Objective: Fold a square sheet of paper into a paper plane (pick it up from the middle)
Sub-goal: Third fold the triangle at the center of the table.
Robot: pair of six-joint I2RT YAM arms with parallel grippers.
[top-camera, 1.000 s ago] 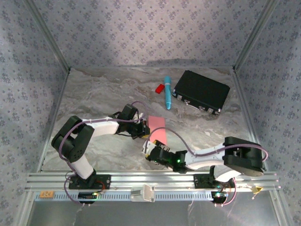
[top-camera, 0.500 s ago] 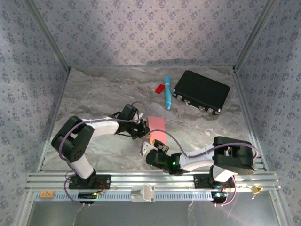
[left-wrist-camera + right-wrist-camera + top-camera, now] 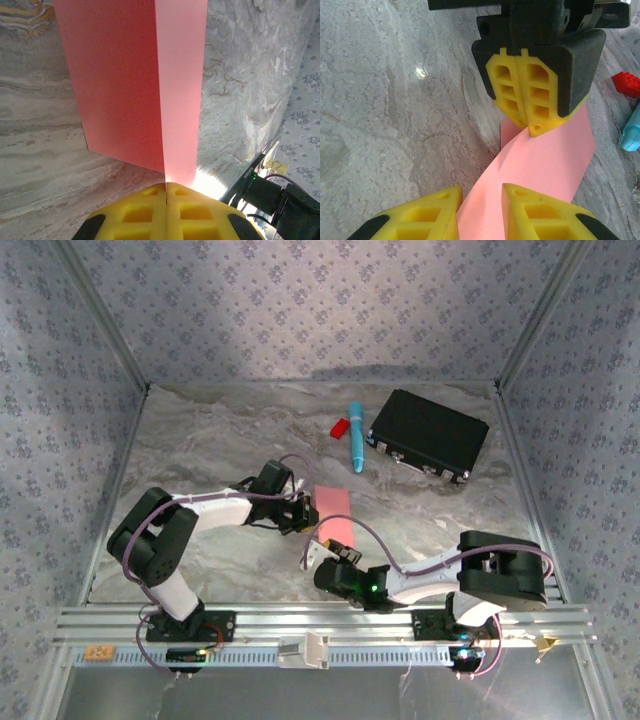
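The square sheet of paper (image 3: 336, 512) is pink-red and lies mid-table, bent along a lengthwise crease (image 3: 135, 85). My left gripper (image 3: 308, 518) is shut on its left edge, yellow pads (image 3: 150, 210) pressed together on the fold line. My right gripper (image 3: 325, 552) sits at the paper's near end. In the right wrist view its jaws (image 3: 481, 200) stand apart, and the paper (image 3: 545, 160) rises between them, touching the right finger (image 3: 540, 210). The left gripper (image 3: 527, 120) faces it from the far side. A paper plane is out of view.
A blue pen (image 3: 356, 436) and a small red plastic piece (image 3: 340, 427) lie behind the paper. A black case (image 3: 428, 435) sits at the back right. Patterned walls enclose the marble table (image 3: 200, 440) on three sides.
My right gripper has shifted in around the paper's near end and its jaws have narrowed. The left gripper has kept its hold without moving.
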